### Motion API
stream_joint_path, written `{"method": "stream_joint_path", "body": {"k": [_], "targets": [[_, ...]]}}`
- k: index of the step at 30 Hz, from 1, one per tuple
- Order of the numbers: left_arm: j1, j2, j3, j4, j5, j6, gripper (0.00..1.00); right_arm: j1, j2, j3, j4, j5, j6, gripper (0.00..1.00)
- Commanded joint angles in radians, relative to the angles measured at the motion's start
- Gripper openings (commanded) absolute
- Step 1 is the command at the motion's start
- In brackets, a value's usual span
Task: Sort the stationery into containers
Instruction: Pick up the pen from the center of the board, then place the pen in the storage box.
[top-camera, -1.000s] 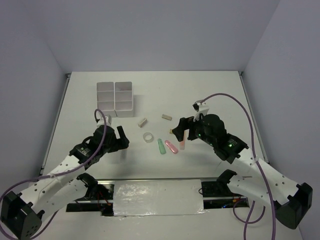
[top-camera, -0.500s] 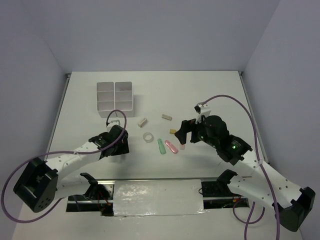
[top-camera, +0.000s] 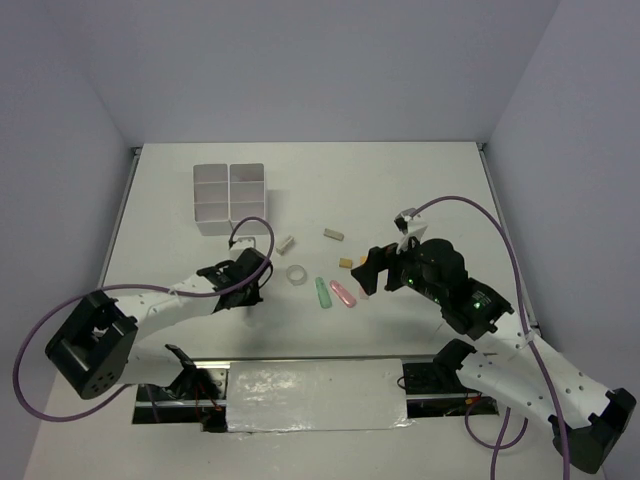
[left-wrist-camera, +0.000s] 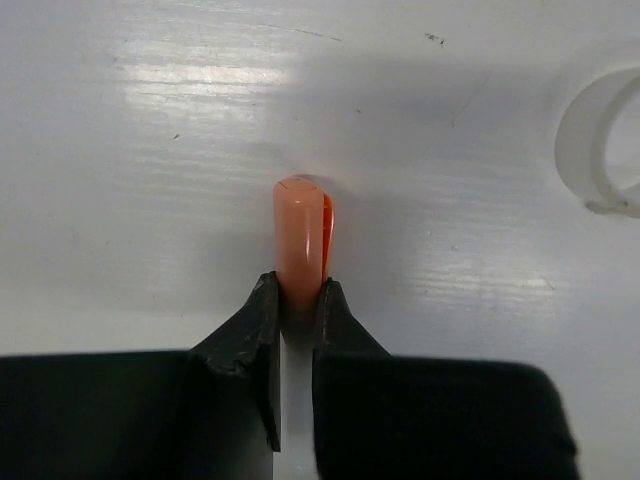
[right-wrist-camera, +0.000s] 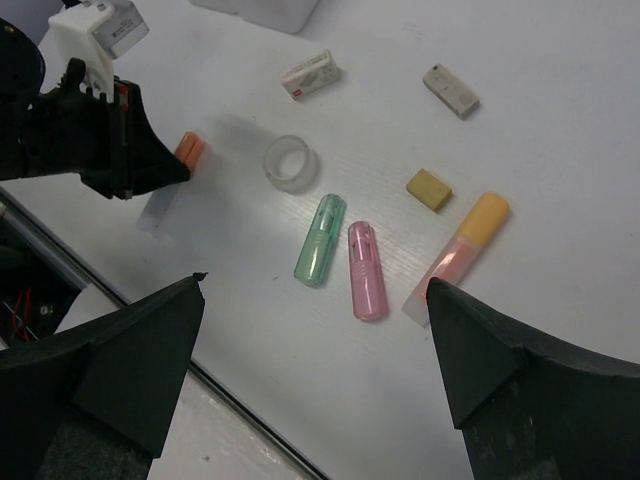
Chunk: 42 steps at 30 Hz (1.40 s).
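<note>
Left gripper (left-wrist-camera: 298, 300): was clamped tight around the middle of the orange marker (left-wrist-camera: 300, 235), low over the desk (left-wrist-camera: 150, 150), near the tape ring (left-wrist-camera: 590, 140).
Right gripper (right-wrist-camera: 315, 288): was spread wide, held nothing, and hung above the green marker (right-wrist-camera: 320, 240) and pink marker (right-wrist-camera: 366, 270).
Organiser box (top-camera: 229, 195): stood at the far left, well apart from both.

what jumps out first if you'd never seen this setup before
The left gripper is shut on an orange marker low at the table, close to the clear tape ring. Next come the green marker and pink marker, side by side mid-table, with the open right gripper near them. The white six-compartment organiser stands far left.
</note>
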Motion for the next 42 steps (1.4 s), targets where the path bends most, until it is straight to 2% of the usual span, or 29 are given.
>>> {"method": "stream_joint_path", "body": {"k": [1, 5, 8, 11, 12, 14, 15, 17, 20, 22, 25, 31, 34, 42], "targets": [[-0.007, -0.075, 0.041, -0.065, -0.027, -0.03, 0.0, -0.005, -0.021, -0.015, 0.056, -0.029, -0.011, 1.0], [-0.006, -0.222, 0.174, -0.119, -0.158, 0.002, 0.0, -0.005, -0.031, -0.015, 0.063, -0.043, -0.02, 1.0], [-0.001, -0.313, 0.259, -0.068, -0.234, 0.062, 0.0, -0.006, -0.043, -0.018, 0.071, -0.057, -0.028, 1.0], [0.004, -0.409, 0.215, 0.16, -0.299, 0.186, 0.0, -0.005, -0.061, -0.032, 0.097, -0.067, -0.031, 1.0], [0.008, -0.429, 0.182, 0.368, -0.31, 0.231, 0.0, -0.006, -0.064, -0.044, 0.105, -0.075, -0.028, 1.0], [0.029, -0.468, 0.063, 0.607, -0.337, 0.361, 0.0, -0.005, -0.071, -0.055, 0.14, -0.09, -0.023, 1.0], [0.043, -0.468, 0.034, 0.832, -0.342, 0.392, 0.0, -0.005, -0.071, -0.061, 0.149, -0.103, -0.022, 1.0], [0.123, -0.433, -0.006, 1.006, -0.248, 0.472, 0.0, -0.005, -0.055, -0.066, 0.161, -0.13, -0.022, 1.0], [0.248, -0.323, 0.007, 1.217, -0.117, 0.467, 0.0, -0.005, -0.025, -0.064, 0.177, -0.143, -0.026, 1.0], [0.292, -0.214, 0.027, 1.333, -0.06, 0.443, 0.0, -0.005, 0.001, -0.064, 0.189, -0.149, -0.028, 1.0], [0.355, -0.084, 0.125, 1.358, 0.0, 0.428, 0.0, -0.006, 0.029, -0.063, 0.201, -0.162, -0.031, 1.0], [0.392, 0.107, 0.193, 1.421, 0.032, 0.412, 0.0, -0.005, 0.063, -0.064, 0.217, -0.153, -0.053, 1.0], [0.415, 0.184, 0.21, 1.429, 0.025, 0.397, 0.0, -0.006, 0.084, -0.06, 0.212, -0.158, -0.06, 1.0], [0.432, 0.374, 0.204, 1.581, 0.083, 0.38, 0.0, -0.006, 0.138, -0.049, 0.214, -0.172, -0.083, 1.0]]}}
